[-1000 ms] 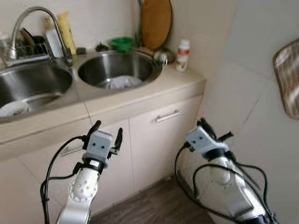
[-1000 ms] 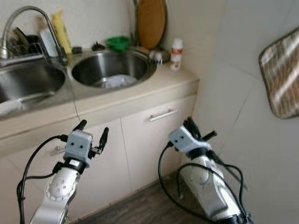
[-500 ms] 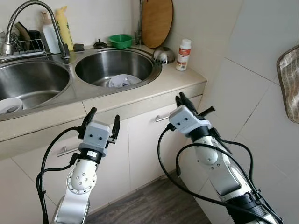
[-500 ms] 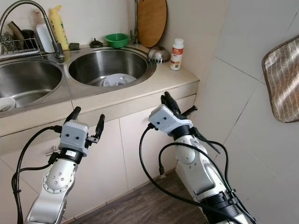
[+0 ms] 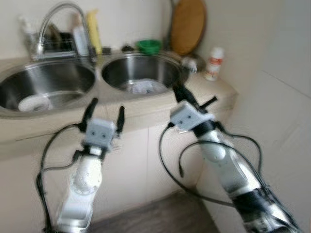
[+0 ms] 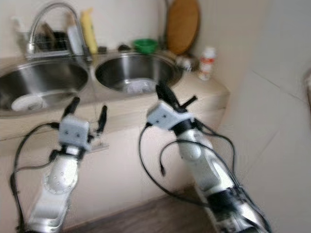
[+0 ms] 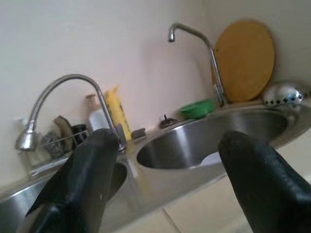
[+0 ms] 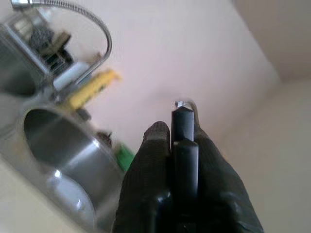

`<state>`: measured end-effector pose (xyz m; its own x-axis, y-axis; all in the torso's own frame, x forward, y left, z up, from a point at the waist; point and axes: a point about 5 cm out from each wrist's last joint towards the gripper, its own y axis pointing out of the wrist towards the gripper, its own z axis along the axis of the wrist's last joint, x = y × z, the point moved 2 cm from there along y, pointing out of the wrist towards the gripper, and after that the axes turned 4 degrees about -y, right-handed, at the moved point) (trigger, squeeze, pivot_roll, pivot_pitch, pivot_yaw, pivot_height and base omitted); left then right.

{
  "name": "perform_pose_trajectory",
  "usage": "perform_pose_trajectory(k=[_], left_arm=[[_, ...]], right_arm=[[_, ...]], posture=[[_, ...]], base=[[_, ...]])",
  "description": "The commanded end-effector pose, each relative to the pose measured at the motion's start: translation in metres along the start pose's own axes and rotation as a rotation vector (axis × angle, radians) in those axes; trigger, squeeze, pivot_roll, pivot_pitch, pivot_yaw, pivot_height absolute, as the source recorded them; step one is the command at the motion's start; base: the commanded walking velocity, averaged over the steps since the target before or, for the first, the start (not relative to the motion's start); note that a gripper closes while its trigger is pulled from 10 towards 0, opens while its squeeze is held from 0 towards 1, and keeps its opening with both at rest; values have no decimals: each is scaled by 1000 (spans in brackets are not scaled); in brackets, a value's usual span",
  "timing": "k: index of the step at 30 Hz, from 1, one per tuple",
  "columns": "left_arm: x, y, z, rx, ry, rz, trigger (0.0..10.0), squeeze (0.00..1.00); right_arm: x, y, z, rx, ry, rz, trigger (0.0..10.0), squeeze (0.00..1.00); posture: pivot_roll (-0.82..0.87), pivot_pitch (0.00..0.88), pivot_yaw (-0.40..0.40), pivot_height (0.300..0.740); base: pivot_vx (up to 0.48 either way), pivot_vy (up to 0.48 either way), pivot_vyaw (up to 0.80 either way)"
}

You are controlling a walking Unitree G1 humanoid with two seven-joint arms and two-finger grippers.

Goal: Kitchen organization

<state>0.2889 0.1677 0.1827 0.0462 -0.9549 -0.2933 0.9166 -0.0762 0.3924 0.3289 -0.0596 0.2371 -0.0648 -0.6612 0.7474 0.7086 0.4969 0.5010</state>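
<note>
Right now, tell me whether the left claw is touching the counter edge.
Apart. The left eye view shows the left claw open in front of the counter edge, holding nothing; the left wrist view shows clear space between its fingers.

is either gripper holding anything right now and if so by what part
A black stick-like object is held. The left gripper is open and empty; the right gripper is shut on it, both raised before the sink.

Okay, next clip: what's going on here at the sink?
The robot stands at a kitchen counter with a double sink, holding a black stick-like object in its right gripper. The left gripper is raised before the counter edge with its fingers spread open. The right gripper, fingers shut on the object, is lifted by the rim of the right basin, where a white dish lies. Another white dish sits in the left basin. A green bowl and wooden board stand behind.
</note>
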Motion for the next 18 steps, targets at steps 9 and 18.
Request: perform_pose_trajectory(k=[9, 18], left_arm=[[10, 3, 6, 31, -13, -23, 10000, 0], [16, 5, 8, 37, -23, -32, 10000, 0]], right_arm=[[3, 13, 11, 117, -78, 14, 10000, 0], [-6, 22, 27, 209, -22, 43, 10000, 0]], posture=[[92, 0, -66, 740], [100, 0, -67, 740]], base=[[408, 0, 243], [108, 0, 800]])
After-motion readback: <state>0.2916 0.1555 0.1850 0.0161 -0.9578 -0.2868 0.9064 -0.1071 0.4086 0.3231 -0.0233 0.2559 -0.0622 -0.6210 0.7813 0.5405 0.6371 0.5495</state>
